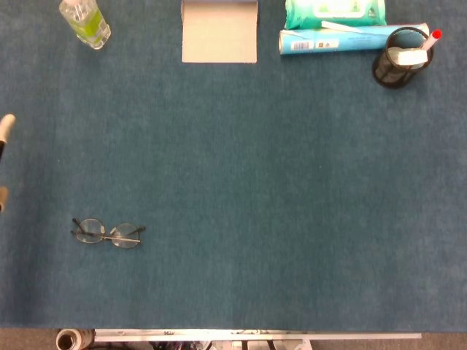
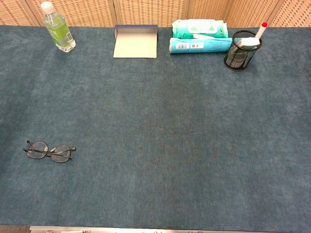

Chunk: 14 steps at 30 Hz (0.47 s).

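One pair of glasses (image 1: 108,233) lay flat on the blue worktop (image 1: 263,189), near its front left corner.
I saw only fingertips (image 1: 6,125) of my left hand (image 1: 4,157) at the head view's left edge, well apart from the glasses; whether it was open or closed I could not tell. Along the far edge stood a bottle (image 1: 85,22), a grey box (image 1: 219,31), a wipes pack (image 1: 334,11), a tube (image 1: 332,40) and a mesh pen cup (image 1: 400,57).
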Motion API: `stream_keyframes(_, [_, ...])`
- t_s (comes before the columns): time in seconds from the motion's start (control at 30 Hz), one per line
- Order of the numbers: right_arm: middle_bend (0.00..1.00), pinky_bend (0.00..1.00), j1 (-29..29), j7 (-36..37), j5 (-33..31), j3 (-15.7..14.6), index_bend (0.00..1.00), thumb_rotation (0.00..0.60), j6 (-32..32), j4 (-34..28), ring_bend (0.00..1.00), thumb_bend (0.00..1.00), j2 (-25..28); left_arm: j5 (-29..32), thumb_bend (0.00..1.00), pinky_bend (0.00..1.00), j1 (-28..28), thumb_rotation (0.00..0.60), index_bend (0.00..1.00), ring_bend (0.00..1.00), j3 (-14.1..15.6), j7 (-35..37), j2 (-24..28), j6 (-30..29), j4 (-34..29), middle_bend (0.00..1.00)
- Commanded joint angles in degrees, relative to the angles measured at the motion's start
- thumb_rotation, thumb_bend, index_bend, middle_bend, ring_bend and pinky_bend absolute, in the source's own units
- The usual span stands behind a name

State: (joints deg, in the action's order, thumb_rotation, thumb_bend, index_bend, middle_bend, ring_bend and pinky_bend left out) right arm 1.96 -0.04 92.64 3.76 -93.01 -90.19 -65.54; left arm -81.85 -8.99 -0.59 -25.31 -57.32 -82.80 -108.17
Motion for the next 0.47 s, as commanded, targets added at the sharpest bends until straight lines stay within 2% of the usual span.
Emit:
stream_keyframes(0.03, [0.41, 0.31, 0.1, -0.2, -0.3, 0.2, 0.47, 0.6, 0.1, 0.2, 0.3, 0.1, -0.1, 0.6, 0.24, 0.16, 0.4, 0.6, 0.04, 0.0, -0.6, 1.7, 0.0, -0.4, 1.2, 0.0])
stream_keyframes(0.47, [0.41, 0.31, 1.4, -1.1, -2.4, 0.5, 0.47, 0.6, 3.3, 1.4, 0.3, 0.1, -1.2, 3.4, 0.24, 0.16, 0.7, 0.6, 0.04, 0.0, -2.3, 7.2, 0.2, 0.2, 5.1, 0.0])
